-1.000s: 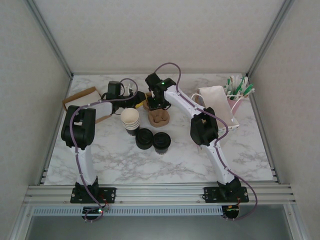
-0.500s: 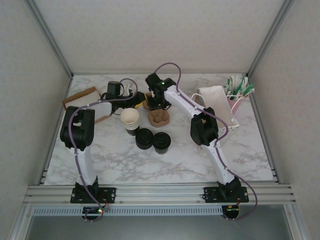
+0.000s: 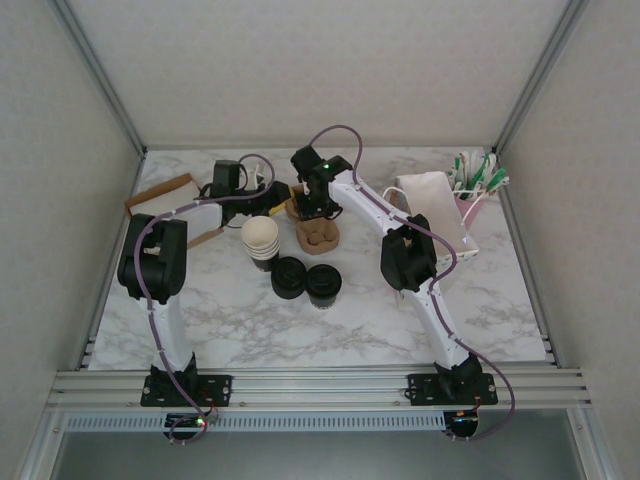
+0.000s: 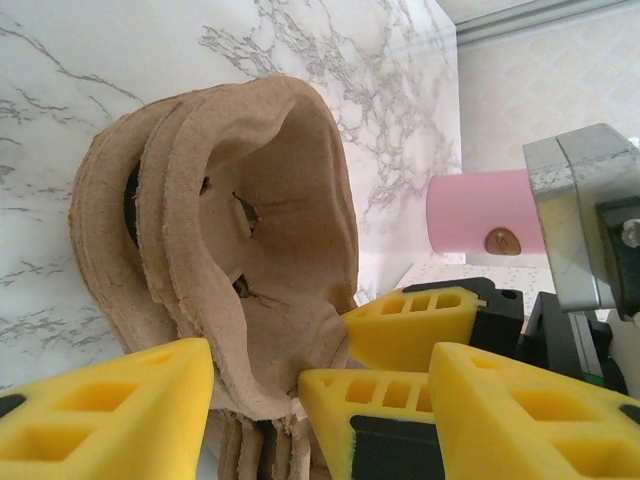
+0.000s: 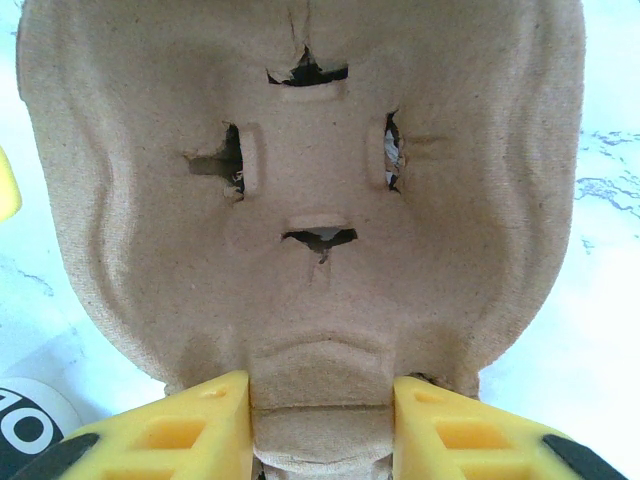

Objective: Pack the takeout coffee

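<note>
Right gripper: yellow fingers closed part-way onto a tab on the rim of the brown pulp cup carrier, with a finger pressed against each side of the tab. The carrier's cross-shaped cup slot faces the wrist camera. Left gripper: jaws stand about half apart. One finger lies against the edge of the carrier, which looks like several nested layers from this side. The other finger is well clear of the carrier, and the right gripper's fingers sit in the gap between. Cannot tell whether the left gripper actually grips anything. From above, both grippers meet at the far end of the carrier, near the middle of the marble table. Takeout coffee cup: lid on, standing upright on the table, near side of the carrier, apart from both grippers. Just beside it on the left is a low pile of black lids, and further left a stack of nested cups. A pink holder stands at the far right.
</note>
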### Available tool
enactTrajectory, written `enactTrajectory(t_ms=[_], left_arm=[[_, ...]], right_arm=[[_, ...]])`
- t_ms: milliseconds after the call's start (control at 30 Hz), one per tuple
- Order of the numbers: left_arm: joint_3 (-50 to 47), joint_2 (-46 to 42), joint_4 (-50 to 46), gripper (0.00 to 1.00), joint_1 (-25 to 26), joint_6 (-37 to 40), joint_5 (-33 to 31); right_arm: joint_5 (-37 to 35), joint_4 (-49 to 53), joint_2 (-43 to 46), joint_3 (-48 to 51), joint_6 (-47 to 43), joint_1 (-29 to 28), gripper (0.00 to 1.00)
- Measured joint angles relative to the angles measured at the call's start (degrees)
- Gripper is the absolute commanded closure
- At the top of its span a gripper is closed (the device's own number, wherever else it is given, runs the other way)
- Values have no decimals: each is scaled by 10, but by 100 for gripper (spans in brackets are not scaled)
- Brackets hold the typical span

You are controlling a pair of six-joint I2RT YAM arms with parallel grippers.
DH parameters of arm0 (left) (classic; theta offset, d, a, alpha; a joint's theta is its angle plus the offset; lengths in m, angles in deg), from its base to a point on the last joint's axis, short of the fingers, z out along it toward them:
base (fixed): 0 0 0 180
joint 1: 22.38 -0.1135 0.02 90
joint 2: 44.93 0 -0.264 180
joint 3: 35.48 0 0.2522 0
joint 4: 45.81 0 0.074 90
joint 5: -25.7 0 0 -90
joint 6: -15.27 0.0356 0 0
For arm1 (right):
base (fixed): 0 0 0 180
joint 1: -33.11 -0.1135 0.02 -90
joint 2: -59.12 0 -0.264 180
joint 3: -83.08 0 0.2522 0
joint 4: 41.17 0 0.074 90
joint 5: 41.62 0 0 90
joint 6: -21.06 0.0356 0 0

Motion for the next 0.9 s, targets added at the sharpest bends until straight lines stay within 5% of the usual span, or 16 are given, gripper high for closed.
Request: enactTrajectory(t_ms=[900], left_arm=[[21,21,-17,41,1,8,0]], right_arm=[[7,0,-1,-1,0,0,64]])
